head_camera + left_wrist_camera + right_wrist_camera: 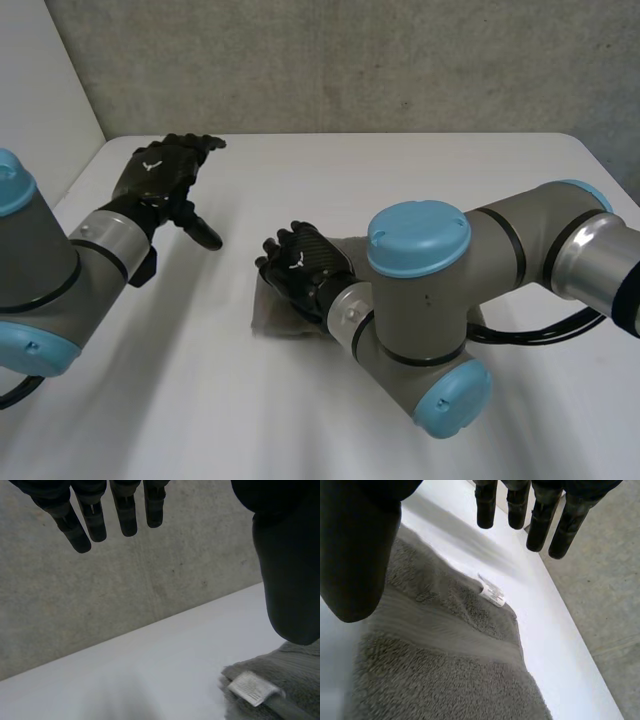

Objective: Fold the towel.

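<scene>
A grey towel (272,318) lies folded into a small pad near the middle of the white table (420,180), closer to the right arm's side. Much of it is hidden in the head view by the right hand (300,268) and its wrist, which sit over it. In the right wrist view the fingers (539,522) are straight and spread well away from the thumb (355,555), with nothing between them. The towel's ribbed band and pile show under the palm. I cannot tell whether the hand touches the cloth. A small white label (492,592) sticks out at the towel's edge, beyond the fingertips, where the cloth meets bare table.

The left hand (162,172) is raised off to the left side of the table, well apart from the towel. Its fingers are straight and its thumb juts out to the side, holding nothing. In the left wrist view its fingers (80,527) point toward the concrete wall (150,570). Its thumb (287,580) stands beside a corner of the towel, where the same label shows folded over the hem.

The top face of the towel looks smooth, with a slight rumple near the label
</scene>
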